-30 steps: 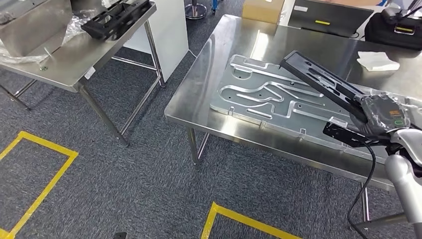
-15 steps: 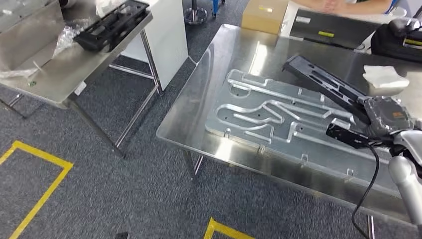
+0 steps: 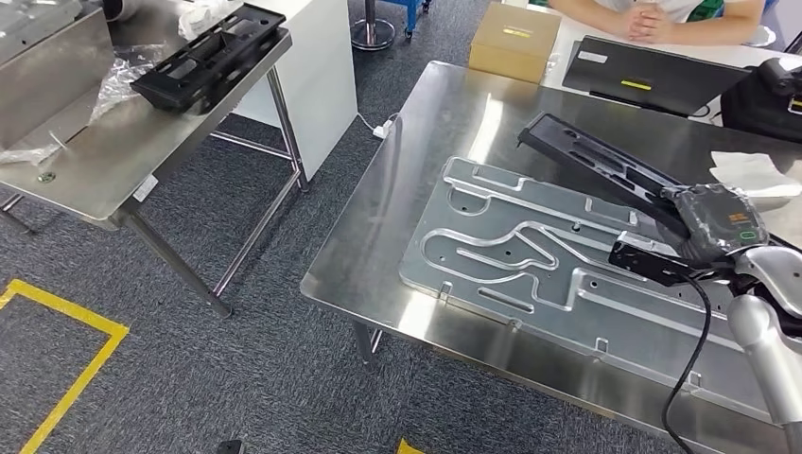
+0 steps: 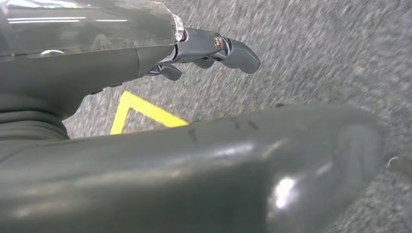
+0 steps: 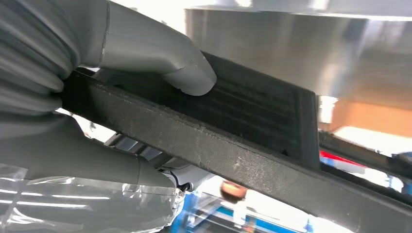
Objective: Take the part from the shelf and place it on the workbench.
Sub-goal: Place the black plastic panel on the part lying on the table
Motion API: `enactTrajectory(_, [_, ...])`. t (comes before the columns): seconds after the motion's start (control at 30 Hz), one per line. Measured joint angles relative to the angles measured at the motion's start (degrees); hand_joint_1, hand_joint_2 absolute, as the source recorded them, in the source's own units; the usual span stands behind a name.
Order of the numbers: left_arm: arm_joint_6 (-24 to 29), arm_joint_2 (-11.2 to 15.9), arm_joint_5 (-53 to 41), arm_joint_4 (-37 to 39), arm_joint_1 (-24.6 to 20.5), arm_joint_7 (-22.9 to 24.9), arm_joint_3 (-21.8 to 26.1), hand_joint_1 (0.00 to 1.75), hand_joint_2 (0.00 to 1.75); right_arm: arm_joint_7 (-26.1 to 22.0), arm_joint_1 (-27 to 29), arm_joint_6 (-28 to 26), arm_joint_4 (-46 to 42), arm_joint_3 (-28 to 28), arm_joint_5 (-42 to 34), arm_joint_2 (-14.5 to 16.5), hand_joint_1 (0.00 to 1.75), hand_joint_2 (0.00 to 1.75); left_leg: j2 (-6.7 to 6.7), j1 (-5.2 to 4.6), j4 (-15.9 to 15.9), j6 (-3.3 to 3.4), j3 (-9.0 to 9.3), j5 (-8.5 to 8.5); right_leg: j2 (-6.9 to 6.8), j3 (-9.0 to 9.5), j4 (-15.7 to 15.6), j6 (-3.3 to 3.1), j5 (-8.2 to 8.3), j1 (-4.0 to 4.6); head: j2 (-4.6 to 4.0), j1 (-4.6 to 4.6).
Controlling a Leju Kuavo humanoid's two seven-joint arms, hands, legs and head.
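The right hand (image 3: 711, 219) grips one end of the long black part (image 3: 596, 161), holding it tilted above the workbench (image 3: 378, 255) near its right edge; its thumb (image 5: 165, 63) presses the ribbed face. The left hand (image 4: 214, 48) hangs over grey carpet (image 3: 236, 378), fingers apart, holding nothing. Under the part lies a grooved metal plate (image 3: 530, 255) filling the front of the bench. At the far edge sit a cardboard box (image 3: 511, 40), a laptop (image 3: 653, 76), a white cloth (image 3: 757, 175) and a person's folded hands (image 3: 653, 19). A second black part (image 3: 208, 57) lies on the shelf (image 3: 104, 161). Yellow tape (image 3: 66, 378) marks the floor.
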Motion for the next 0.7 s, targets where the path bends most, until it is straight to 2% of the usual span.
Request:
enactTrajectory(0.03, [0.0,0.0,0.0,0.0,-0.1,0.0,0.0,0.00,0.00,-0.4,-0.1,-0.1,0.1,0.6,0.4,0.3,1.75,1.75,-0.01,0.03,-0.2,0.32,0.39,-0.18,-0.10,-1.53,3.0,0.08,-1.40,-0.03,0.00,0.00])
enactTrajectory(0.1, [0.0,0.0,0.1,0.0,-0.3,-0.1,0.0,0.00,0.00,-1.2,0.0,-0.2,0.4,2.0,1.2,1.0,1.75,1.75,-0.07,-0.19,-0.2,0.75,0.88,-0.72,-0.12,-6.29,11.1,0.17,-4.14,0.02,0.00,-0.01])
enactTrajectory(0.13, [0.0,0.0,0.3,0.0,-0.4,-0.1,0.0,0.00,0.00,-1.6,0.3,-0.2,0.6,2.7,1.6,1.4,1.75,1.75,-0.13,-0.30,-0.1,0.85,1.12,-1.03,-0.12,-8.44,14.1,0.19,-4.57,0.04,0.00,-0.01])
enactTrajectory(0.17, [0.0,0.0,0.5,0.0,-0.4,0.0,0.0,0.00,0.00,-2.1,0.6,-0.1,0.7,3.5,2.1,1.7,1.75,1.75,-0.21,-0.39,0.0,0.87,1.40,-1.38,-0.12,-9.54,14.8,0.15,-3.70,0.06,0.00,-0.01])
enactTrajectory(0.2, [0.0,0.0,0.7,0.0,-0.3,0.0,0.0,0.00,0.00,-2.6,1.1,0.0,0.7,4.3,2.5,2.0,1.75,1.75,-0.32,-0.45,0.2,0.84,1.74,-1.79,-0.13,-9.44,13.2,0.03,-1.62,0.09,0.00,-0.01])
enactTrajectory(0.27, [0.0,0.0,1.1,0.0,-0.3,0.0,0.0,0.00,0.00,-3.5,2.2,0.1,0.3,5.5,3.2,2.2,1.75,1.75,-0.59,-0.48,0.7,0.63,2.34,-2.69,-0.15,-6.92,6.0,-0.51,3.41,0.28,-0.01,-0.01])
enactTrajectory(0.3, [0.1,0.0,1.1,0.0,-0.3,0.0,0.0,0.00,0.00,-3.8,2.9,0.2,-0.1,5.9,3.4,2.2,1.75,1.75,-0.73,-0.55,1.1,0.44,2.41,-3.06,-0.15,-5.69,2.8,-0.82,4.91,0.50,0.00,-0.01])
enactTrajectory(0.33, [0.1,0.0,1.2,0.0,-0.3,0.0,0.0,0.00,0.00,-4.1,3.6,0.2,-0.5,6.1,3.6,2.3,1.75,1.75,-0.84,-0.56,1.3,0.20,2.30,-3.28,-0.16,-5.01,1.0,-1.13,5.38,0.72,0.00,-0.01])
enactTrajectory(0.4, [0.1,-0.1,1.5,0.0,-0.2,0.0,0.0,0.00,0.00,-4.8,5.1,0.5,-1.5,6.6,4.0,2.3,1.75,1.75,-0.95,-0.59,1.6,-0.32,2.05,-3.47,-0.10,-4.83,0.1,-1.59,5.00,1.06,0.00,0.00])
enactTrajectory(0.47, [0.1,0.0,1.9,0.0,-0.1,-0.1,0.0,0.00,0.00,-5.7,6.5,0.9,-2.7,7.0,4.2,2.3,1.75,1.75,-0.78,-0.62,1.8,-0.91,2.00,-4.10,-0.11,-4.46,-0.4,-2.13,4.95,0.65,-0.01,-0.01])
enactTrajectory(0.5, [0.1,0.0,1.9,0.0,-0.1,-0.2,0.0,0.00,0.00,-6.0,7.0,1.2,-3.3,7.2,4.2,2.3,1.75,1.75,-0.64,-0.60,3.1,-1.22,1.56,-5.01,-0.14,-4.19,-0.7,-2.40,4.97,0.40,-0.01,-0.01])
enactTrajectory(0.53, [0.2,0.0,1.9,0.0,-0.1,-0.3,0.0,0.00,0.00,-6.3,7.5,1.5,-3.9,7.3,4.3,2.3,1.75,1.75,-0.48,-0.48,5.5,-1.56,0.49,-6.44,-0.19,-3.91,-0.9,-2.65,4.95,0.18,-0.01,-0.02])
enactTrajectory(0.6, [0.2,0.0,2.2,0.0,-0.2,-0.6,0.0,0.00,0.00,-6.8,8.5,2.2,-5.1,7.6,4.1,2.1,1.75,1.75,-0.24,0.02,13.1,-2.14,-3.11,-9.69,-0.25,-3.71,-0.9,-2.90,4.76,0.20,0.00,-0.02])
enactTrajectory(0.63, [0.2,0.0,2.4,0.0,-0.1,-0.7,0.0,0.00,0.00,-6.9,9.0,2.5,-5.7,7.8,4.0,1.9,1.75,1.75,-0.13,0.25,16.2,-2.39,-4.73,-10.56,-0.26,-3.64,-0.9,-2.90,4.66,0.20,0.00,-0.02])
enactTrajectory(0.67, [0.2,0.0,2.6,0.0,-0.1,-0.8,0.0,0.00,0.00,-7.0,9.6,2.7,-6.2,8.0,3.7,1.6,1.75,1.75,-0.02,0.45,17.3,-2.60,-5.48,-10.37,-0.26,-3.57,-0.8,-2.83,4.53,0.17,0.00,-0.02])
enactTrajectory(0.7, [0.2,0.0,2.8,0.0,-0.1,-0.9,0.0,0.00,0.00,-7.1,10.1,2.9,-6.8,8.2,3.4,1.3,1.75,1.75,0.07,0.61,16.2,-2.75,-5.08,-9.09,-0.23,-3.48,-0.7,-2.69,4.37,0.11,0.00,-0.02])
